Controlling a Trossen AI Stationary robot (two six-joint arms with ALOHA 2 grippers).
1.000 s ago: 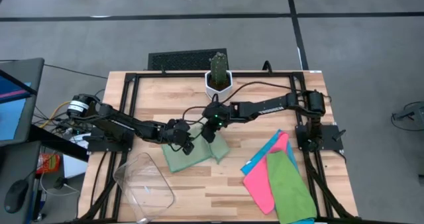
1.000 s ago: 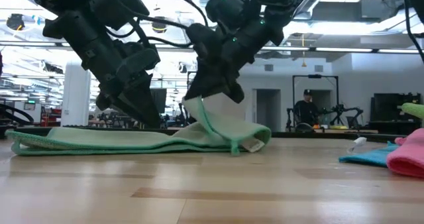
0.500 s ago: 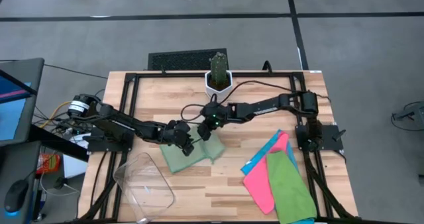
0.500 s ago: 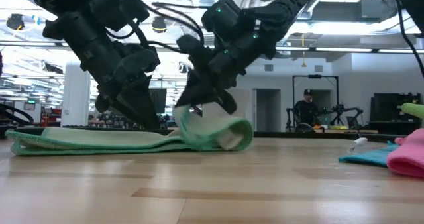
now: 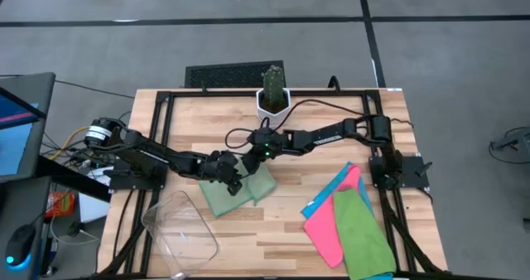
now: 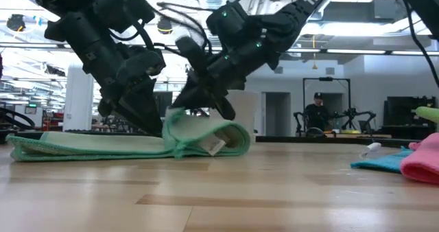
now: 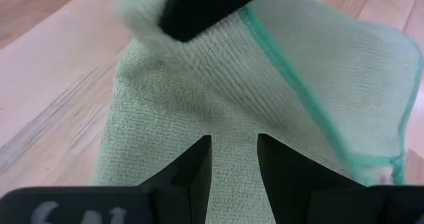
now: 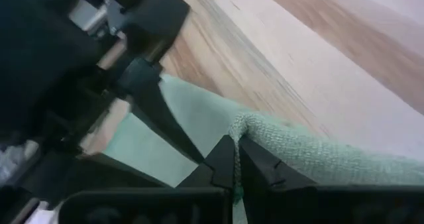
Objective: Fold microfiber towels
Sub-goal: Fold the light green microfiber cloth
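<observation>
green towel [image 6: 137,144] – right gripper [image 6: 180,108] pinching folded edge

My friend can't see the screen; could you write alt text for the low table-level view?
Two dark robot grippers fold a light green fuzzy microfiber towel on a wooden table: the right gripper pulls one edge over, while the left gripper presses the flat part down.

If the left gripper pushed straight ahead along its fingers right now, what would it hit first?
Most likely the light green towel: the left gripper points down onto it, fingers slightly apart, with cloth filling the path ahead. The right gripper, pinching the folded edge, sits just beyond.
</observation>
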